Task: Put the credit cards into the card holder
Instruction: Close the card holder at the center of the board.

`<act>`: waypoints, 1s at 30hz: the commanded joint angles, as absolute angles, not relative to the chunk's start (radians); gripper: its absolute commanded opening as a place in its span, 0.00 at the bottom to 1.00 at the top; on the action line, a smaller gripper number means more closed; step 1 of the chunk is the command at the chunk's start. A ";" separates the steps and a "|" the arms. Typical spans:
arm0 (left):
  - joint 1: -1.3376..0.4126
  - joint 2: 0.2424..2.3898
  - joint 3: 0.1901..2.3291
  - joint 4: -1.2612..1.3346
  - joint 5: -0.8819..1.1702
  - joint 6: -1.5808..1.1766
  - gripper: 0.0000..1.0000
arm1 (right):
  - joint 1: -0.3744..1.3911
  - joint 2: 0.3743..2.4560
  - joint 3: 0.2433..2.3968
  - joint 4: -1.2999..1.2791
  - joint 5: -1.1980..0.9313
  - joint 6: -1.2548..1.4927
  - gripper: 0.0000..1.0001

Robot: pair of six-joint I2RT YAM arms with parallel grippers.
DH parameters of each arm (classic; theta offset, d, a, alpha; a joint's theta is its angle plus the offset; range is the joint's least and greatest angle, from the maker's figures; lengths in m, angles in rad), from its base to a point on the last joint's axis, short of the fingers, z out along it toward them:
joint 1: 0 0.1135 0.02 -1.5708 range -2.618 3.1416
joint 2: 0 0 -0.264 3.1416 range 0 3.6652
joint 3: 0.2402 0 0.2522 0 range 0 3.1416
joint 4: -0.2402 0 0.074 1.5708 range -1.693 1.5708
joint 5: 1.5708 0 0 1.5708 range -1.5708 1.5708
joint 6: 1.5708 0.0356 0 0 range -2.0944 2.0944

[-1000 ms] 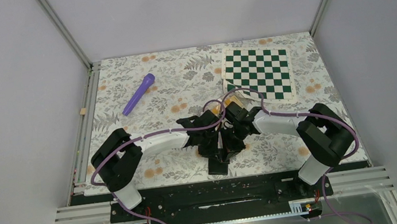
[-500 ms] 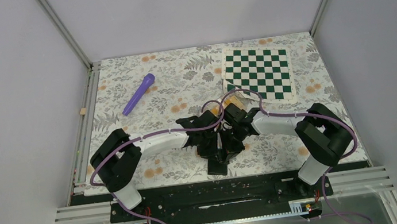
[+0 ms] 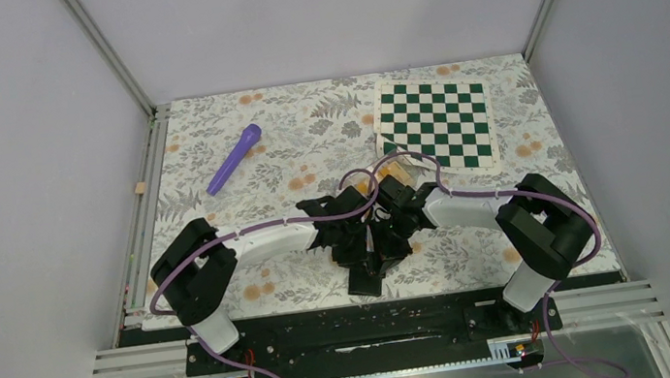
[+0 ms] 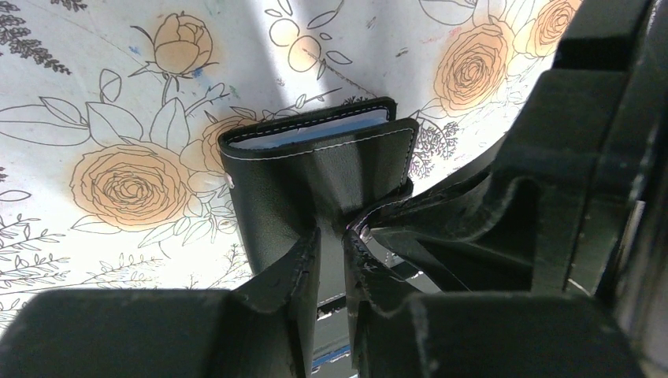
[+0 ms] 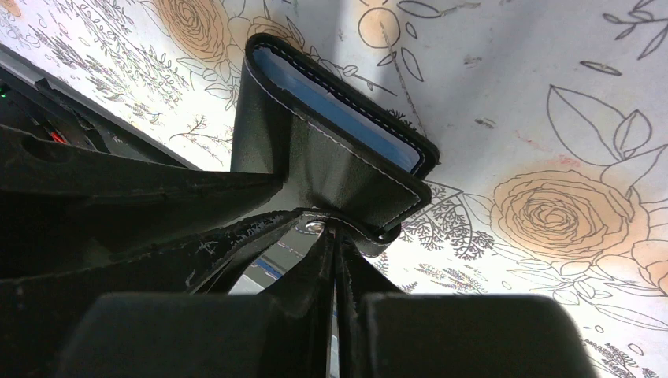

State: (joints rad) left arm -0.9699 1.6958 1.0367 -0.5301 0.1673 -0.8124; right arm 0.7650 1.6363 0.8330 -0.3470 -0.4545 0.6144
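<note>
The black card holder [image 3: 366, 279] is near the table's front middle, held by the right gripper only. In the left wrist view the holder [image 4: 315, 161] is partly open, showing its pale blue-grey lining, and my left gripper [image 4: 331, 244] is slightly open and holds nothing. In the right wrist view my right gripper [image 5: 335, 256] is shut on the snap tab of the holder [image 5: 331, 150]. In the top view the left gripper [image 3: 365, 250] and right gripper [image 3: 386, 247] meet over it. The credit cards are not clearly in view. A small orange patch behind the right wrist [image 3: 394, 170] is too hidden to name.
A purple microphone [image 3: 234, 158] lies at the back left of the floral tablecloth. The green-and-white chequered mat [image 3: 435, 124] lies at the back right. The table's front edge with the black rail [image 3: 367, 310] is just below the holder.
Both arms and the card holder have shifted very slightly to the left. The left gripper has opened slightly; the right grip stays the same.
</note>
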 commanded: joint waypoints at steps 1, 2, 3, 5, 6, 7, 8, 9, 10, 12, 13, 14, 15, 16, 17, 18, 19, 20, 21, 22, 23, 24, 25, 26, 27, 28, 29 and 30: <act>-0.993 1.666 1.051 -0.454 0.182 -0.778 0.17 | 0.796 1.667 0.844 -0.352 -0.401 0.602 0.03; -0.996 1.672 1.052 -0.454 0.187 -0.776 0.17 | 0.796 1.667 0.844 -0.353 -0.403 0.603 0.03; -0.998 1.675 1.054 -0.454 0.191 -0.774 0.17 | 0.796 1.667 0.845 -0.353 -0.403 0.607 0.03; -1.004 1.681 1.053 -0.453 0.190 -0.775 0.18 | 0.797 1.666 0.846 -0.350 -0.405 0.611 0.03; -1.006 1.688 1.053 -0.453 0.192 -0.775 0.19 | 0.796 1.667 0.845 -0.348 -0.407 0.616 0.03; -1.008 1.692 1.052 -0.453 0.193 -0.775 0.19 | 0.796 1.668 0.843 -0.345 -0.413 0.621 0.03; -1.012 1.696 1.054 -0.453 0.192 -0.776 0.19 | 0.796 1.668 0.841 -0.338 -0.416 0.625 0.03; -1.013 1.698 1.054 -0.453 0.192 -0.776 0.19 | 0.796 1.668 0.838 -0.334 -0.420 0.629 0.03; -1.014 1.701 1.053 -0.452 0.190 -0.777 0.19 | 0.796 1.667 0.837 -0.330 -0.425 0.635 0.03; -1.015 1.705 1.050 -0.447 0.189 -0.780 0.19 | 0.796 1.667 0.830 -0.313 -0.438 0.650 0.03; -1.015 1.707 1.046 -0.446 0.188 -0.782 0.19 | 0.796 1.666 0.825 -0.301 -0.446 0.660 0.03; -1.015 1.706 1.042 -0.442 0.187 -0.784 0.19 | 0.796 1.666 0.819 -0.286 -0.455 0.671 0.02; -1.015 1.706 1.038 -0.439 0.186 -0.790 0.20 | 0.796 1.662 0.810 -0.269 -0.465 0.683 0.02; -1.015 1.705 1.030 -0.435 0.183 -0.795 0.20 | 0.796 1.659 0.801 -0.251 -0.472 0.694 0.02; -1.015 1.704 1.023 -0.431 0.182 -0.802 0.20 | 0.796 1.655 0.793 -0.238 -0.477 0.705 0.02; -1.016 1.703 1.016 -0.425 0.181 -0.807 0.20 | 0.797 1.651 0.787 -0.228 -0.477 0.713 0.02; -1.015 1.701 1.009 -0.417 0.181 -0.811 0.19 | 0.796 1.644 0.783 -0.223 -0.475 0.717 0.02; -1.015 1.698 1.003 -0.412 0.183 -0.816 0.19 | 0.795 1.638 0.778 -0.219 -0.472 0.719 0.02; -1.014 1.697 0.998 -0.408 0.183 -0.818 0.19 | 0.795 1.631 0.775 -0.213 -0.469 0.721 0.00; -1.014 1.695 0.996 -0.407 0.182 -0.820 0.18 | 0.795 1.624 0.770 -0.207 -0.466 0.724 0.00; -1.014 1.694 0.995 -0.408 0.181 -0.821 0.18 | 0.795 1.618 0.766 -0.201 -0.463 0.729 0.00; -1.015 1.696 0.994 -0.407 0.180 -0.822 0.18 | 0.796 1.616 0.763 -0.194 -0.461 0.732 0.00; -1.014 1.696 0.994 -0.407 0.181 -0.822 0.18 | 0.795 1.618 0.762 -0.192 -0.459 0.736 0.00; -1.014 1.697 0.993 -0.407 0.181 -0.822 0.17 | 0.794 1.621 0.763 -0.191 -0.454 0.736 0.00; -1.014 1.697 0.993 -0.407 0.180 -0.824 0.17 | 0.797 1.627 0.765 -0.193 -0.449 0.736 0.00; -1.014 1.699 0.992 -0.407 0.179 -0.824 0.17 | 0.796 1.633 0.767 -0.195 -0.443 0.734 0.00; -1.015 1.701 0.991 -0.407 0.178 -0.825 0.17 | 0.796 1.640 0.770 -0.199 -0.436 0.732 0.00; -1.015 1.704 0.991 -0.408 0.178 -0.825 0.17 | 0.796 1.646 0.773 -0.205 -0.429 0.729 0.00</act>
State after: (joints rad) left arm -0.9836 1.6951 1.0111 -0.4992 0.1513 -0.8089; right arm 0.7727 1.6203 0.7780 -0.2607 -0.4988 0.7216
